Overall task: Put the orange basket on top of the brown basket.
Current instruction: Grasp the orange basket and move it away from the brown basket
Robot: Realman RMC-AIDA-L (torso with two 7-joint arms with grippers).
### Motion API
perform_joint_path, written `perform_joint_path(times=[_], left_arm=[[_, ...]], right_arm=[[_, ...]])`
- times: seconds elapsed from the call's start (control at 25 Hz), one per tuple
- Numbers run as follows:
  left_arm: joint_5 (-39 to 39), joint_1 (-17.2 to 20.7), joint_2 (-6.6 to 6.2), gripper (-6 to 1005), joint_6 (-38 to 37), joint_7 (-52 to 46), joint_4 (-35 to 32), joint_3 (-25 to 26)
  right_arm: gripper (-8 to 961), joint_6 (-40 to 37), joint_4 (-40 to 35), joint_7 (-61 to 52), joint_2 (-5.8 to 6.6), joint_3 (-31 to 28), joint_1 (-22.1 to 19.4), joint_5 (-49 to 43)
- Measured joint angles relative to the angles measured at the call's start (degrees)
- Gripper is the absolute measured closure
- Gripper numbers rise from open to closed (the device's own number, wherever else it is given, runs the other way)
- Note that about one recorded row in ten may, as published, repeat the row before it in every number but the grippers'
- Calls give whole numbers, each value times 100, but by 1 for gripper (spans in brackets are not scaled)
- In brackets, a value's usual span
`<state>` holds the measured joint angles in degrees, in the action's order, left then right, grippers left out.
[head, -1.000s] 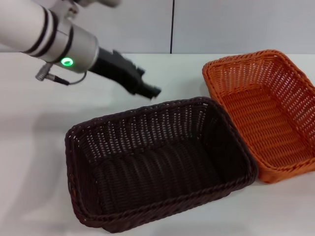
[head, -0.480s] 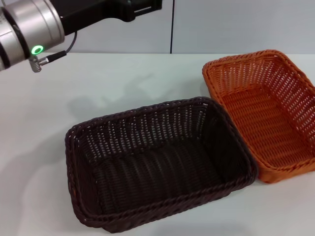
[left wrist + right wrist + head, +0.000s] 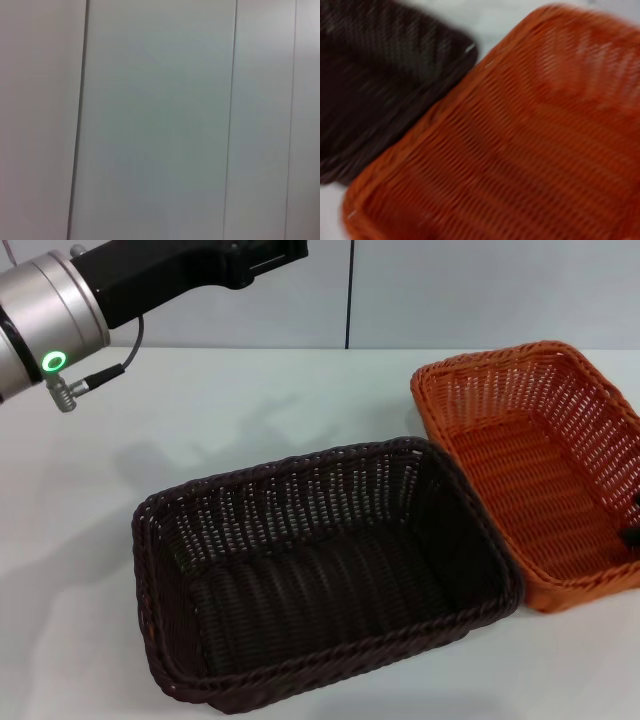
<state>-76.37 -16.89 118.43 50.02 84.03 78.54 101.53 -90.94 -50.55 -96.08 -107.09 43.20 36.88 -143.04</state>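
The place looks like a bare lab or test room rather than a home. A plain white table (image 3: 300, 400) stands against a pale grey panelled wall (image 3: 480, 290) with a dark vertical seam, which the left wrist view also shows. A metal robot arm (image 3: 60, 310) with a green status light reaches over the table, where only two woven baskets sit.

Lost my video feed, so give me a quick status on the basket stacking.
Left gripper raised, away from baskets. Right gripper just entering at orange basket's near right edge. Orange basket on table beside brown basket, not stacked. Nothing in the way.
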Motion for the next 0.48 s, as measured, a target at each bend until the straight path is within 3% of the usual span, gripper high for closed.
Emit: perform_joint_path(times=[0.28,0.48], left_arm=[[333,21,-9,150,81,4,-187,56],[349,19,-11,151,80,5,-190,65]], right_arm=[[462,-755,-96,69,-41,437,-34,-41],[464,-1357,-440,143,-219,682,-193,-53]])
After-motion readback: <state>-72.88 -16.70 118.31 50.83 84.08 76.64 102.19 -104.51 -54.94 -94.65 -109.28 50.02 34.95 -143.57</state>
